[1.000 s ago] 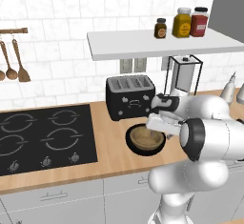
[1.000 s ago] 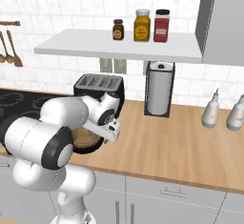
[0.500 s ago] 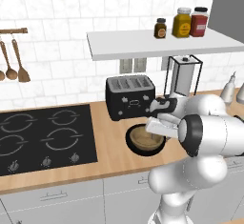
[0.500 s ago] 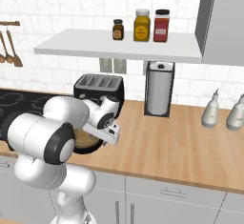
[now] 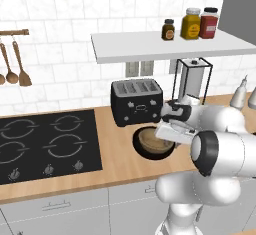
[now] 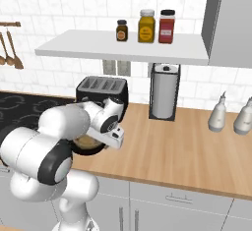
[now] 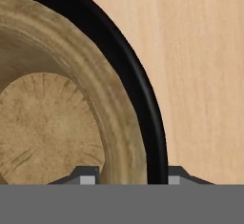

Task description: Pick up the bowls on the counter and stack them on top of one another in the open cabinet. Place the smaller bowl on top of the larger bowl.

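The tan smaller bowl [image 5: 150, 140] sits nested inside the glossy black larger bowl [image 5: 137, 146] just above the light-wood counter [image 5: 120, 166], just in front of the toaster. My gripper [image 5: 166, 137] points down over the bowls' right rim. In the hand view my gripper [image 7: 128, 179] is closed on the bowls' rims. One fingertip stands over the tan bowl's [image 7: 47, 118] inner wall and the other just outside the black bowl's [image 7: 138, 75] rim, so both rims lie between them. The white shelf slab [image 5: 150, 46] hangs above, and also shows as the shelf [image 6: 123, 48] in the right base view.
A black toaster [image 5: 136, 101] stands right behind the bowls. The hob [image 5: 45, 144] lies to their left. A paper towel holder [image 6: 164, 91] stands under the shelf. Three jars [image 5: 192, 24] sit on the shelf's right part, and two bottles [image 6: 231, 114] stand far right.
The hand has shifted only slightly over the bowls' right rim. The nested bowls have moved up slightly with the hand.
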You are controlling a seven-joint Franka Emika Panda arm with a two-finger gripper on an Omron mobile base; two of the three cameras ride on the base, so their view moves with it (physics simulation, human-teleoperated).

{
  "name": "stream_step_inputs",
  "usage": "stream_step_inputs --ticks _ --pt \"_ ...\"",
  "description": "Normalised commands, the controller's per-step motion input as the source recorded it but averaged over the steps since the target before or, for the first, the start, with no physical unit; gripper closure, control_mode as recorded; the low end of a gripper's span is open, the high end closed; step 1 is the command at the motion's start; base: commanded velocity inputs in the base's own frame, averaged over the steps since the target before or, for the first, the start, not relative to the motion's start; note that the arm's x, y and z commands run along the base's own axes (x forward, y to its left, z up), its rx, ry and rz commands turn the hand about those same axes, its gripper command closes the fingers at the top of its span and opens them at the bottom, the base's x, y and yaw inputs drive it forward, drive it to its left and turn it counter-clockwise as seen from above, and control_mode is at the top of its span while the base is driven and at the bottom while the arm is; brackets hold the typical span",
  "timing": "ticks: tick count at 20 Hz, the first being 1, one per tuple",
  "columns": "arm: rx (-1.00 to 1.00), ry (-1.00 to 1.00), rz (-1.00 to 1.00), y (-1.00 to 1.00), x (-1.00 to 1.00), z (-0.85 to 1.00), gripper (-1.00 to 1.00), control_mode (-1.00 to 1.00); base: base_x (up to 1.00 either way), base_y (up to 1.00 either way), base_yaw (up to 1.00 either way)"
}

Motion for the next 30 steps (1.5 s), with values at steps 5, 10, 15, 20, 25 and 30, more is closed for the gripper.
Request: stream_step_inputs --ticks 5,10,15,20,25,30 --pt "0.02 -0.05 -0.09 -0.02 -0.65 0.88 1.0 -1.0 0.0 0.0 0.0" --pt "0.04 -0.03 -0.2 0.0 -0.54 0.86 1.0 -1.0 0.0 0.0 0.0" --pt "0.05 -0.02 -0.3 -0.02 -0.5 1.0 1.0 -1.0 0.0 0.0 0.0" --pt "0.06 -0.01 -0.34 -0.05 -0.45 1.0 1.0 -1.0 0.0 0.0 0.0" --pt "0.03 -0.01 -0.39 0.0 -0.28 1.0 1.0 -1.0 0.0 0.0 0.0" --pt "0.05 0.0 -0.35 0.0 -0.33 0.99 1.0 -1.0 0.0 0.0 0.0"
